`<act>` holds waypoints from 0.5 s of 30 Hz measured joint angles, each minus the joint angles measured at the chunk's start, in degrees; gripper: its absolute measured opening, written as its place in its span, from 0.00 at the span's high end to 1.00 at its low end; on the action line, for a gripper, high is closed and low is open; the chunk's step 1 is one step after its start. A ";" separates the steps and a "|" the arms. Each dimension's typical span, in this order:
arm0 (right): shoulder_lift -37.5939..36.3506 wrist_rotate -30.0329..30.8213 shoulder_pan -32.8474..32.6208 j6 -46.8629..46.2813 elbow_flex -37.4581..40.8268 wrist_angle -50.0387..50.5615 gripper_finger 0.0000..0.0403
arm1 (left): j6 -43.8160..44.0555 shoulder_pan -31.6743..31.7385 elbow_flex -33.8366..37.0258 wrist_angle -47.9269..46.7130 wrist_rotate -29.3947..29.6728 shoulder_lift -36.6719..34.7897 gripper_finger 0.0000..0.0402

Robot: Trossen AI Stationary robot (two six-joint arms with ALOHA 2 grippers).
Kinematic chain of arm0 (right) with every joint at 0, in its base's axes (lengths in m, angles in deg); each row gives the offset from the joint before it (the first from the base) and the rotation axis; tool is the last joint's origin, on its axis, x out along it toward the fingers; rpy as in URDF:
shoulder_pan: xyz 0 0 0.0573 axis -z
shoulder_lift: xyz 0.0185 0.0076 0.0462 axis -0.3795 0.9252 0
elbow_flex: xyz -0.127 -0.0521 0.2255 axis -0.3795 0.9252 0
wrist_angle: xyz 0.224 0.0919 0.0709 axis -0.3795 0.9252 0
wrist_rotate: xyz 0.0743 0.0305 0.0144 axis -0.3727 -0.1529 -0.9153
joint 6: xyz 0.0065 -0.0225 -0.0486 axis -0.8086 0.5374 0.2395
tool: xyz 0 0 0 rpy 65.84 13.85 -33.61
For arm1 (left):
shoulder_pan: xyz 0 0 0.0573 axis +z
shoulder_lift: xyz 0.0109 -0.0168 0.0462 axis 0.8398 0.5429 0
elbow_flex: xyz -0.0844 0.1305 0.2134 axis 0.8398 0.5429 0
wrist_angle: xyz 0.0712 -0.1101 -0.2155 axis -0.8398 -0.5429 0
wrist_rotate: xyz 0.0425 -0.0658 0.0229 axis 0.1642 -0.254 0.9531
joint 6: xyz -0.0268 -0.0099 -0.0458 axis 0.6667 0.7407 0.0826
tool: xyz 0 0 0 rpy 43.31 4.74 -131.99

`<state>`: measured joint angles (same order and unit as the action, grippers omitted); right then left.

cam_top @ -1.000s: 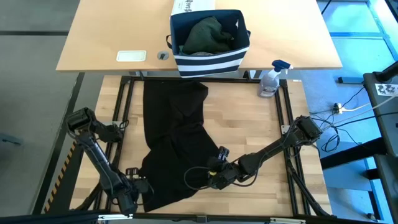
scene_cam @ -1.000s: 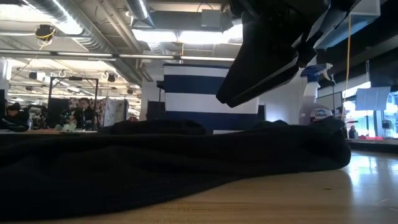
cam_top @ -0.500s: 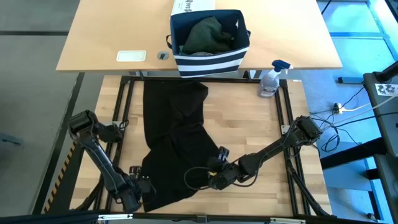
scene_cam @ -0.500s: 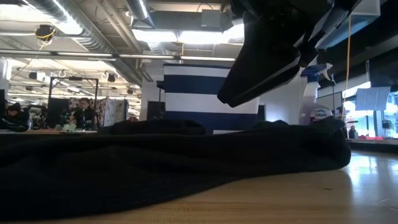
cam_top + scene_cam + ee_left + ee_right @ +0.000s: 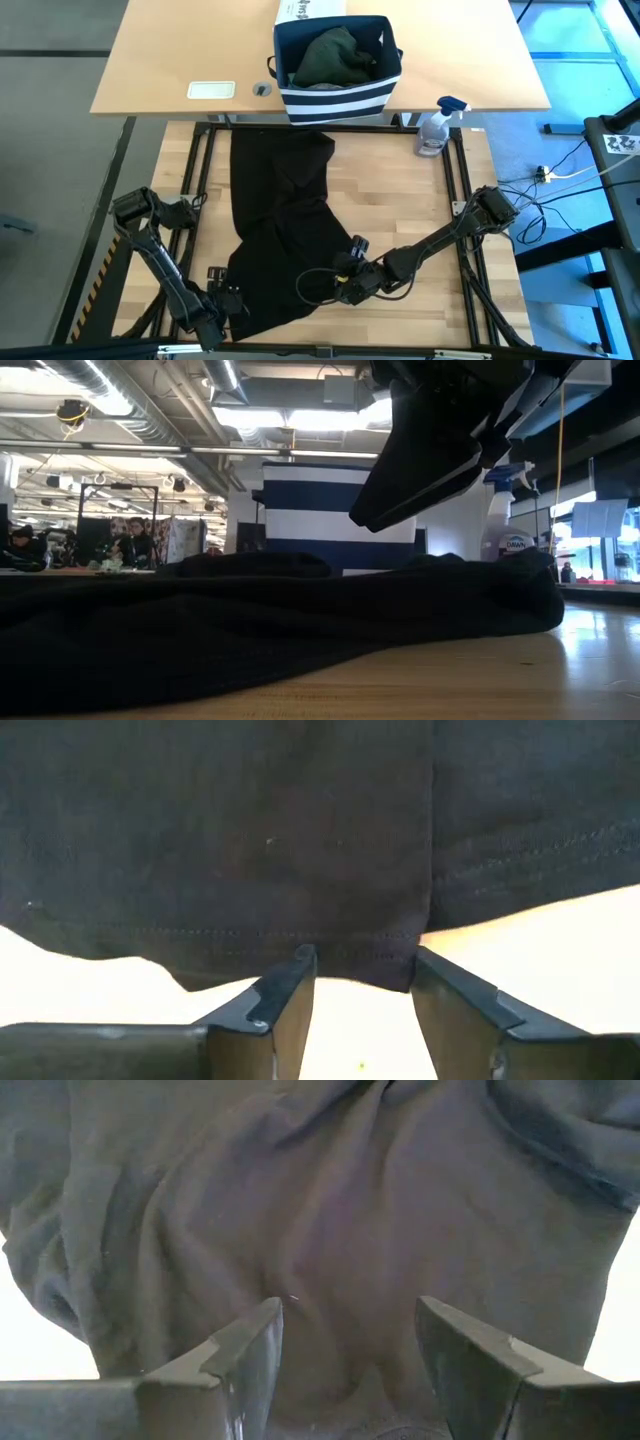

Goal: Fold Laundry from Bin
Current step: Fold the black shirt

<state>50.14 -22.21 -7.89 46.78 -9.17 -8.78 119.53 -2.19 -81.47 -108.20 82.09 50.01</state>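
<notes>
The worktable (image 5: 400, 200) carries one piece of laundry, a black garment (image 5: 280, 230), spread flat. Its long axis runs far to near: the far end lies just in front of the bin (image 5: 338, 70), and the near end widens and leans toward the table's near-left corner. The bin stands on the far tan desk (image 5: 170, 60), holding a dark green garment (image 5: 335, 55), with a spray bottle (image 5: 435, 128) off to its right.

The left gripper (image 5: 228, 305) sits at the garment's near-left hem. In the left wrist view its fingers (image 5: 285, 995) stand apart, with the stitched hem (image 5: 360, 955) lying right at their tips; the cloth is just ahead of the gap and does not appear clamped.

The right gripper (image 5: 350, 280) rests at the garment's near-right edge, the arm reaching in from the right. In the right wrist view its fingers (image 5: 250, 1345) are spread wide, with rumpled cloth (image 5: 330, 1260) ahead of them; nothing appears held.

Judged from this layout, each gripper is nearest its own near corner, and the hem between them runs left to right, across the garment's long axis. A fold would therefore probably carry the near hem toward the bin.
</notes>
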 joint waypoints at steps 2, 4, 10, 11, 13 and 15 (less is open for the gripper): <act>0.00 0.00 0.00 -0.02 0.00 -0.02 0.43 | 0.15 0.00 0.00 0.24 -0.11 0.00 0.67; 0.00 -0.06 0.00 -0.02 0.00 -0.01 0.43 | 0.39 0.02 0.00 0.39 -0.14 0.00 0.73; 0.00 -0.46 -0.02 -0.04 0.00 0.07 0.43 | 0.57 0.23 -0.32 1.90 -1.14 0.00 0.97; 0.00 -0.46 -0.02 -0.04 -0.01 0.07 0.43 | 0.57 0.41 -0.59 1.84 -1.50 0.00 0.98; 0.00 -0.46 -0.02 -0.04 -0.02 0.07 0.43 | 0.53 0.83 -1.43 1.71 -2.01 0.00 0.99; 0.00 -0.46 -0.02 -0.03 -0.02 0.07 0.43 | -0.09 1.29 -3.13 0.69 -2.14 0.00 0.99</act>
<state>50.14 -22.67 -7.91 46.75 -9.19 -8.71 119.44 -0.90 -84.60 -107.51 79.95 50.01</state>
